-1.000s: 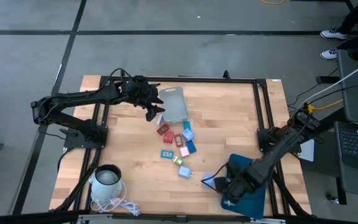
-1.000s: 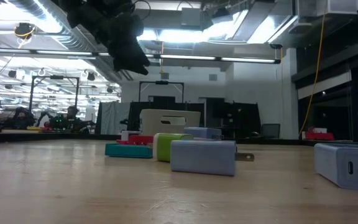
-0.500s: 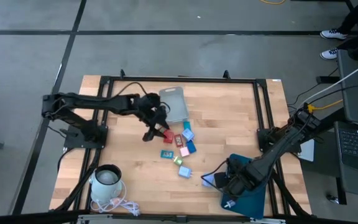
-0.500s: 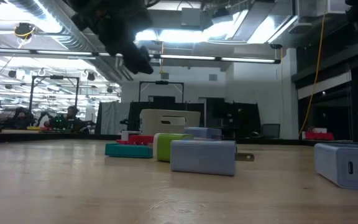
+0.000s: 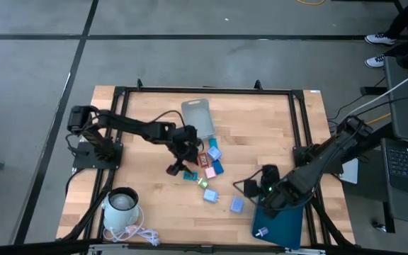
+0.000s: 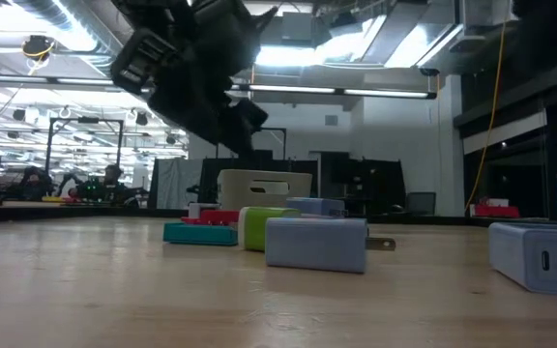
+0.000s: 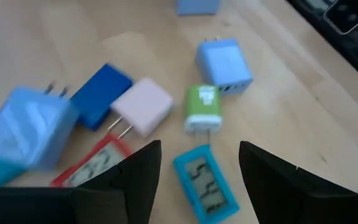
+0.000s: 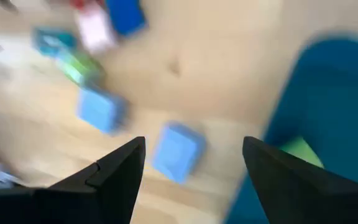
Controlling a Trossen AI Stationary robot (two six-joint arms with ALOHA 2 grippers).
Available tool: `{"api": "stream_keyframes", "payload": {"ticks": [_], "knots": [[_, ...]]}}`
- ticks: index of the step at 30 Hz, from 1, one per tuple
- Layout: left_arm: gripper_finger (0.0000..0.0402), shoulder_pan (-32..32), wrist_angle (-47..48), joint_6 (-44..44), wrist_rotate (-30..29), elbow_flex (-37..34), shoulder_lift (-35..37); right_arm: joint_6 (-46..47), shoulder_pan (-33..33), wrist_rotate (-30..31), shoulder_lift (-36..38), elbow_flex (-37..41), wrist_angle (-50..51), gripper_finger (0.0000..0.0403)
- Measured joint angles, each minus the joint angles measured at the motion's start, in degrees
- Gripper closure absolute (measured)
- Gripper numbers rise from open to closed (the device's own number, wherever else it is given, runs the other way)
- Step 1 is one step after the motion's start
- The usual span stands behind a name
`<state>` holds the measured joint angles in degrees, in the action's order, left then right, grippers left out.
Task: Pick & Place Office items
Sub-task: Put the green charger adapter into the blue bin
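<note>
**A:** Where did the office items sit, and which one was lined up?

**B:** Cluster was at centre of the high view on the wood surface (image 5: 147,191). The teal piece (image 7: 205,188) was the candidate: in the left wrist view it lay on the surface dead between the two dark fingers (image 7: 138,180), long axis running roughly along the pincer's reach, so the jaws would close across its short side. Green piece (image 7: 202,109) was just beyond it, pink piece (image 7: 144,106) and dark blue piece (image 7: 101,95) beside that, red piece (image 7: 92,167) close to one finger.

**A:** Left pincer state?

**B:** Left pincer (image 5: 178,167) was spread, holding nothing, at the cluster's left edge in the high view.

**A:** And the right?

**B:** Right pincer (image 5: 255,190) was lower right of centre, by the dark-teal tray (image 5: 282,230). Jaws apart, nothing between them. A light blue block (image 8: 178,151) lay on the wood between its fingers but farther off. Grey bin (image 5: 197,117) was above the cluster.

**A:** Nearer arm for the teal one?

**B:** Left, I'd judge. Risk: nudging the red neighbour.
</note>
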<state>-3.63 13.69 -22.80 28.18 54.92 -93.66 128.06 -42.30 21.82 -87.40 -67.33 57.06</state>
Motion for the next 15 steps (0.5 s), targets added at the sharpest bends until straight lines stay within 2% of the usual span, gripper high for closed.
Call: {"api": "stream_keyframes", "payload": {"ticks": [5, 8, 11, 15], "knots": [[0.019, 3.5, -6.0, 2.9, -4.8, 0.0, -0.4, -2.5, 1.2, 19.2, 6.3, 0.0, 2.2, 0.0129], [0.019, 5.1, -7.1, 6.5, -6.4, 0.9, -0.4, -3.9, 1.8, 28.2, 10.4, 0.0, 6.2, 0.0129], [0.019, 7.1, -7.9, 7.4, -8.4, 2.4, -1.7, -7.6, 2.0, 32.6, 14.5, 0.0, 9.2, 0.0129], [0.019, 10.1, -7.3, 4.2, -11.6, 4.7, -5.7, -16.0, 2.2, 33.5, 19.2, 0.0, 9.6, 0.0129]]}}
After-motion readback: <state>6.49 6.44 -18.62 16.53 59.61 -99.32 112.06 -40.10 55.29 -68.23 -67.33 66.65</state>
